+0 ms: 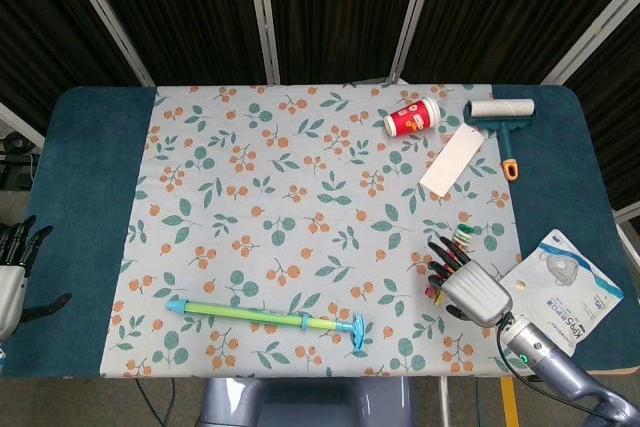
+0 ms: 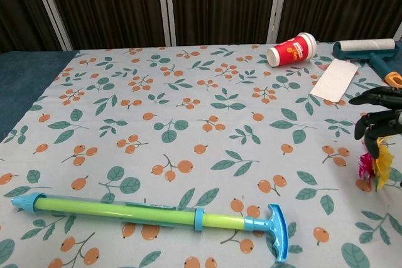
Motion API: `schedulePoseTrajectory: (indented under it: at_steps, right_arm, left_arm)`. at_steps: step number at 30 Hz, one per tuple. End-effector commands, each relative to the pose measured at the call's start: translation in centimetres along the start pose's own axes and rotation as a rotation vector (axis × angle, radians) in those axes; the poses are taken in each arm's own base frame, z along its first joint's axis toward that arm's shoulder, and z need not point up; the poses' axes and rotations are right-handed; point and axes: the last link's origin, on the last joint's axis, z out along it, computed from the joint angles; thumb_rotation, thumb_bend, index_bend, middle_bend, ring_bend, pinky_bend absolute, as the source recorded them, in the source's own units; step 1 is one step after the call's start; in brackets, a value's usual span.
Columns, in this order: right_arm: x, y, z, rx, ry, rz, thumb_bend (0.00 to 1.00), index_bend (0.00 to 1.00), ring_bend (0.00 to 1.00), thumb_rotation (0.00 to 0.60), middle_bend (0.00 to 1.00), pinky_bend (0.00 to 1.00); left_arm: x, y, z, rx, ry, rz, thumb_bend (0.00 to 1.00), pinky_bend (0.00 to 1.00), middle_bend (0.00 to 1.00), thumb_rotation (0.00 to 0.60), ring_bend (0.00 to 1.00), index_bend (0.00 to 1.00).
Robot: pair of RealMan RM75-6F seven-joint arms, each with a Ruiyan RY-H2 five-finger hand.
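My right hand (image 1: 468,285) hovers over the front right of the floral cloth, fingers (image 2: 377,120) spread and holding nothing. It covers most of a feathered shuttlecock; its green and white base (image 1: 462,236) sticks out beyond the fingertips, and pink and yellow feathers (image 2: 375,167) show below them. I cannot tell whether the fingers touch it. My left hand (image 1: 12,269) hangs at the far left, over the table's edge, fingers apart and nothing in it. A green and blue pump toy (image 1: 265,317) (image 2: 151,211) lies along the front edge.
A red paper cup (image 1: 413,116) (image 2: 292,49) lies on its side at the back right. Beside it are a teal lint roller (image 1: 500,113) (image 2: 367,46) and a white card (image 1: 452,160) (image 2: 335,80). A packaged face mask (image 1: 568,282) lies right of my right hand.
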Motion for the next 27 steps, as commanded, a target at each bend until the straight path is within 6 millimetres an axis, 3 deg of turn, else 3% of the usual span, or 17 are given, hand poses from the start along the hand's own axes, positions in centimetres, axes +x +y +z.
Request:
schedulePoseTrajectory:
  at_steps: [1,17,27]
  right_arm:
    - [-0.32,-0.17,0.34,0.002,-0.011,-0.012,0.11,0.48,0.0,0.6,0.29,0.0]
    - [-0.89,0.38,1.14,-0.015,-0.037,-0.055,0.14,0.5,0.0,0.6,0.3,0.0]
    - [-1.05,0.4,1.27,-0.021,-0.044,-0.053,0.22,0.54,0.0,0.6,0.33,0.0]
  left_arm:
    - [0.0,0.0,-0.02,0.0,0.0,0.0,0.14,0.0,0.0,0.554,0.0,0.11]
    - [-0.01,0.02,-0.01,0.001,0.002,0.001,0.14,0.0,0.0,0.556,0.0,0.11]
    - [-0.01,0.01,0.0,0.001,0.001,0.001,0.14,0.0,0.0,0.555,0.0,0.11]
